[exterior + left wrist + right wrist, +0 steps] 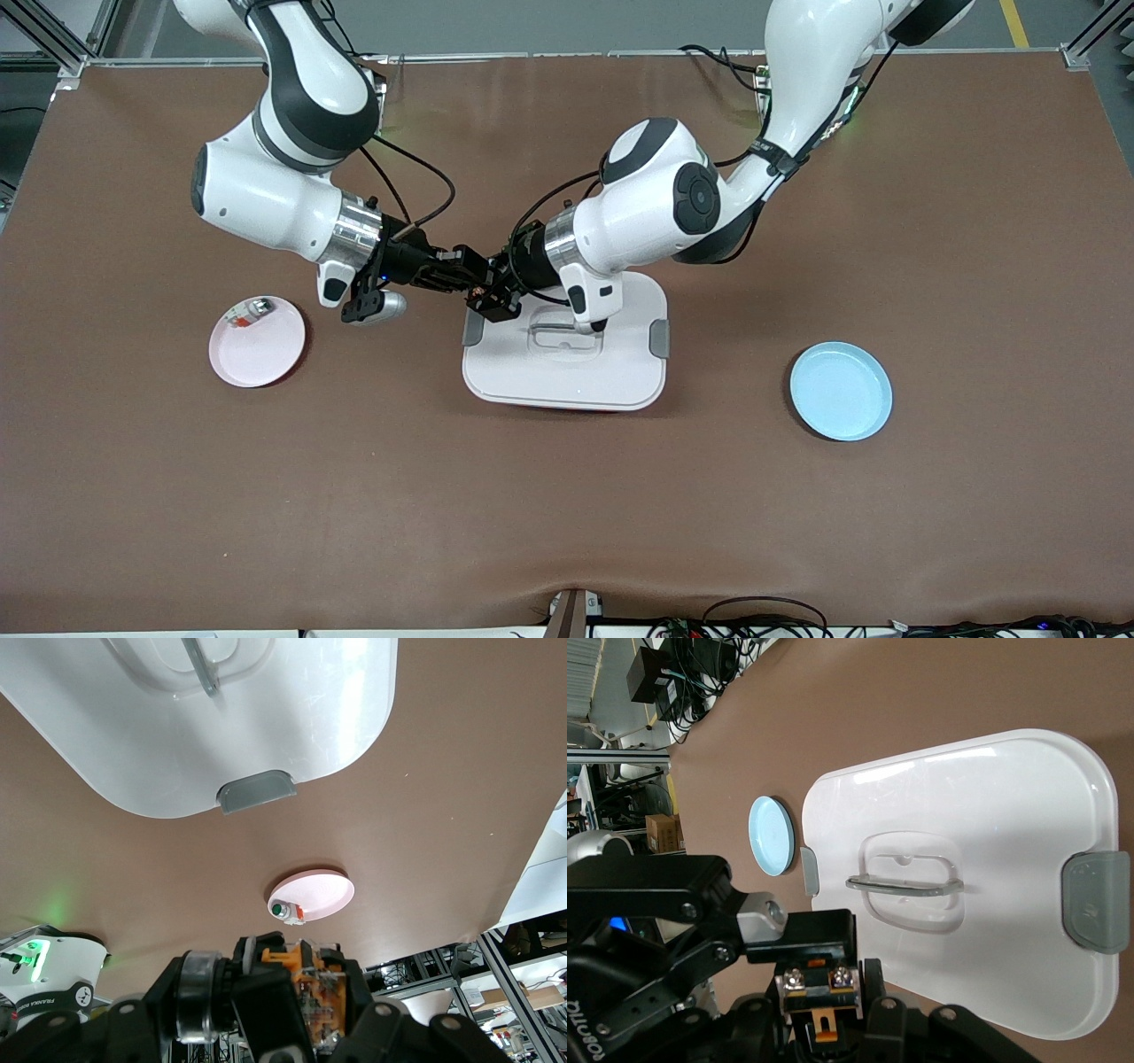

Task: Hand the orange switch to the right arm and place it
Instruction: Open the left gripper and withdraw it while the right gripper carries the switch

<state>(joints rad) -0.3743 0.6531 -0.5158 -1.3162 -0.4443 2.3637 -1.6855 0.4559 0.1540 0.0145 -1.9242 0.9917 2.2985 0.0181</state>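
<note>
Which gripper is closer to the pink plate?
Right. The right gripper reaches in from the pink plate's side; the left gripper meets it by the white lid, farther away.

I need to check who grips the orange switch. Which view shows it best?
The right wrist view: the orange switch faces the camera, with its terminals visible. The left wrist view shows it partly hidden by end effector parts; the front view shows only a speck.
</note>
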